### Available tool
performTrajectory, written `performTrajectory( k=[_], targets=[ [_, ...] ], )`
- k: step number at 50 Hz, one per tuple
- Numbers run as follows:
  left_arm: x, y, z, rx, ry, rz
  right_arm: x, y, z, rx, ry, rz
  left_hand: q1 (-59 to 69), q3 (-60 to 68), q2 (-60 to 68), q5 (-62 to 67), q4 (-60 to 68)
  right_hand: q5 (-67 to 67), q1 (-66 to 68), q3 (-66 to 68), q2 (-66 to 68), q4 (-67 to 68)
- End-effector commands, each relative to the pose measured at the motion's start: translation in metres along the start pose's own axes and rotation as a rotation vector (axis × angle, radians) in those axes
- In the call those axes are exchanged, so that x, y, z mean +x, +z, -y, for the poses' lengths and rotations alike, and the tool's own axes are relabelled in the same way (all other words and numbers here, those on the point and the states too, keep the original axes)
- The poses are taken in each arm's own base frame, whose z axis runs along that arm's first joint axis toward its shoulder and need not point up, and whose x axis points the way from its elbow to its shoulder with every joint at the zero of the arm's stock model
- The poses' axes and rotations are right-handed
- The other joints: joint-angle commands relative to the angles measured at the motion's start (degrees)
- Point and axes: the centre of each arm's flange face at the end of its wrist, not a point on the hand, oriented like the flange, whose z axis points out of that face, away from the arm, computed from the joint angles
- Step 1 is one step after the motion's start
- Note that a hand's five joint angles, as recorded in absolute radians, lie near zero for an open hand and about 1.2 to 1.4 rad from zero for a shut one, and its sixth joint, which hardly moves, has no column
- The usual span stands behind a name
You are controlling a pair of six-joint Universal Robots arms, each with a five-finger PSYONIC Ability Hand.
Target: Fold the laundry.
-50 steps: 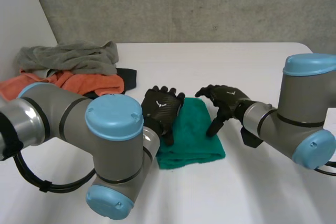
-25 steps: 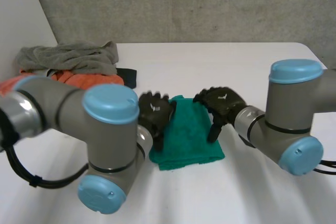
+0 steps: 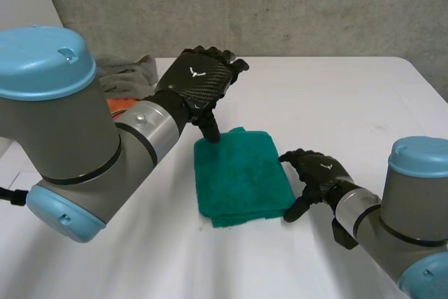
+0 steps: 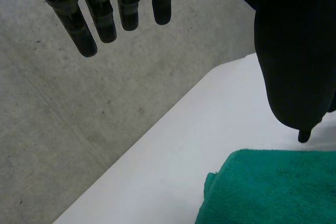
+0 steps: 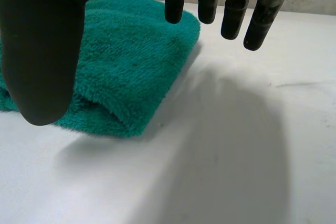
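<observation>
The soft green folded towel (image 3: 241, 176) lies flat on the white table (image 3: 336, 96), between my two hands. My left hand (image 3: 199, 82) hangs over its far corner, fingers (image 4: 105, 17) straight and thumb pointing down, holding nothing. My right hand (image 3: 318, 176) is just beside the towel's near right edge. Its fingers (image 5: 233, 9) are loose and apart, and it holds nothing too. A grey cloth (image 3: 133, 71) and an orange cloth (image 3: 115, 105) sit behind my left arm.
</observation>
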Motion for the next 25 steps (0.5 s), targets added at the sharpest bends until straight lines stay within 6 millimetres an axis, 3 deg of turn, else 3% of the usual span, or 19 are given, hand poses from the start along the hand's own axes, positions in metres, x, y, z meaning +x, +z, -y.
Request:
performTrajectory(
  k=[1, 19, 23, 25],
  targets=[
    [0.004, 0.000, 0.002, 0.005, -0.003, -0.005, -0.002, 0.015, -0.005, 0.026, 0.033, 0.023, 1.9, 0.9, 1.2, 0.5, 1.2, -3.7, -1.3, -2.1, -2.7, -3.4],
    [0.006, 0.001, -0.005, -0.012, -0.007, -0.012, -0.025, 0.033, -0.021, 0.004, 0.005, 0.109, 1.9, 0.9, 1.2, 0.5, 1.2, 0.8, 3.2, 2.3, 1.7, 1.0],
    [0.006, 0.001, -0.006, -0.017, -0.008, -0.017, -0.027, 0.038, -0.020, 0.011, 0.001, 0.111, 1.9, 0.9, 1.2, 0.5, 1.2, 10.0, 12.4, 11.6, 11.0, 10.2],
    [0.006, 0.001, -0.007, -0.019, -0.008, -0.017, -0.026, 0.043, -0.019, 0.017, 0.000, 0.109, 1.9, 0.9, 1.2, 0.5, 1.2, 21.8, 24.1, 23.3, 22.7, 22.0]
  ],
)
